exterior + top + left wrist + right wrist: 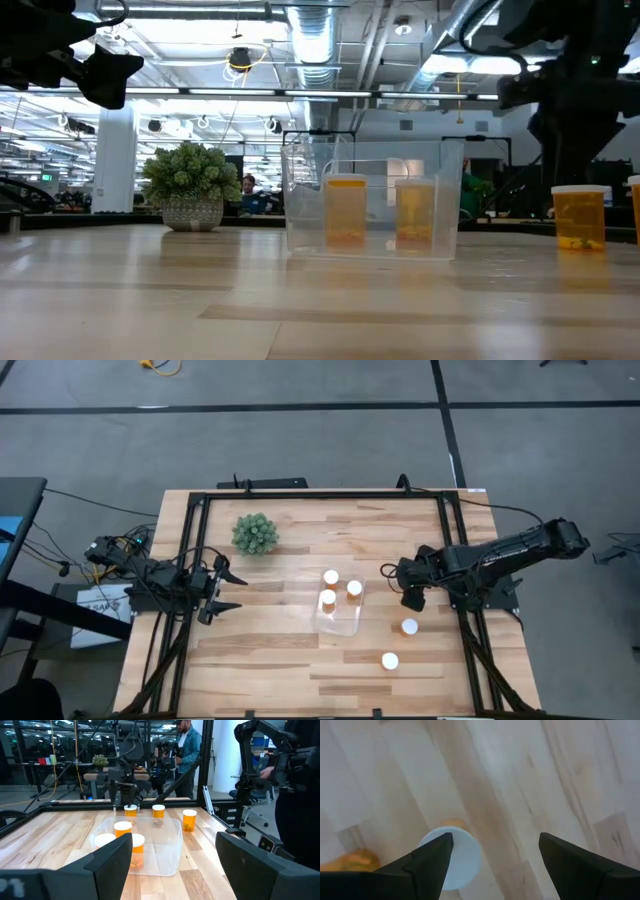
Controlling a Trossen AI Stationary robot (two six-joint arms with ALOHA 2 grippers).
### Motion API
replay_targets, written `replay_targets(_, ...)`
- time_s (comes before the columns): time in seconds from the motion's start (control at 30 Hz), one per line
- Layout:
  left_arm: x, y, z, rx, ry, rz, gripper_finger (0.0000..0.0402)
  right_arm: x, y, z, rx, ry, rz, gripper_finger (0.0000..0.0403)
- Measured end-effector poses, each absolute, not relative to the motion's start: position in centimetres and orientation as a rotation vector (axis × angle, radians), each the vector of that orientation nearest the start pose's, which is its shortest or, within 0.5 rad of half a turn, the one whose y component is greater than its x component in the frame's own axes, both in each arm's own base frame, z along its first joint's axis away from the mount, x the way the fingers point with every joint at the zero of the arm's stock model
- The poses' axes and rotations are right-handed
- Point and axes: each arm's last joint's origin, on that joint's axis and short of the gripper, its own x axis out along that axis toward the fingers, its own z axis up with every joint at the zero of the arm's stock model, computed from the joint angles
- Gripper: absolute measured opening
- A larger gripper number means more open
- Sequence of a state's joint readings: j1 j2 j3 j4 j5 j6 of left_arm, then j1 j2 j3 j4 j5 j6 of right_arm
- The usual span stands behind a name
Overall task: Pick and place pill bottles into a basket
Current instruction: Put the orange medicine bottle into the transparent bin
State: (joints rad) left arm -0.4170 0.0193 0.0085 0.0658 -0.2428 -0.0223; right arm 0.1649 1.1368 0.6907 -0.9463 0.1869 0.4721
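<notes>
Dark fingers (pixel 432 865) of the right gripper (pixel 413 592) frame its wrist view, and a white-capped pill bottle (pixel 455 857) stands upright just beside one of them, off to the side of the gap rather than between the two. Its long axis is vertical, cap toward the camera, so the approach looks to be from above; I judge the gripper must shift sideways until the cap sits midway before it descends. The jaws are spread wide, well beyond the cap's width, and hold nothing.

Taking the basket (pixel 340 622) as landmark: three bottles (pixel 328 598) stand inside it, and three more (pixel 409 626) are on the table on the side of the right arm, one (pixel 390 660) nearer the front edge. The right gripper hovers on that same side, so it is much the nearer arm.

The left gripper (pixel 222 592) waits on the opposite side of the basket, well apart, jaws wide and empty, pointing toward it. A potted plant (pixel 255 533) stands beyond the basket toward the left arm.
</notes>
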Motion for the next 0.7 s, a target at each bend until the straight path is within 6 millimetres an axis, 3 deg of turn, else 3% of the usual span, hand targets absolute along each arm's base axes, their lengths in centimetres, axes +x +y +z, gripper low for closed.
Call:
replay_targets(0.27,9.2,-3.3,17.1,-0.040,-0.050,-0.175,0.0277,16.5,3.3,20.8,0.168,1.209,-0.255,0.0295)
replay_targets(0.57,9.2,-3.3,17.1,-0.040,-0.050,-0.174,0.0277,15.2,3.5,22.2,0.281,1.168,-0.118,0.0295)
replay_targets(0.7,9.2,-3.3,17.1,-0.040,-0.050,-0.175,0.0277,14.8,4.2,22.3,0.249,1.176,-0.037,0.0296)
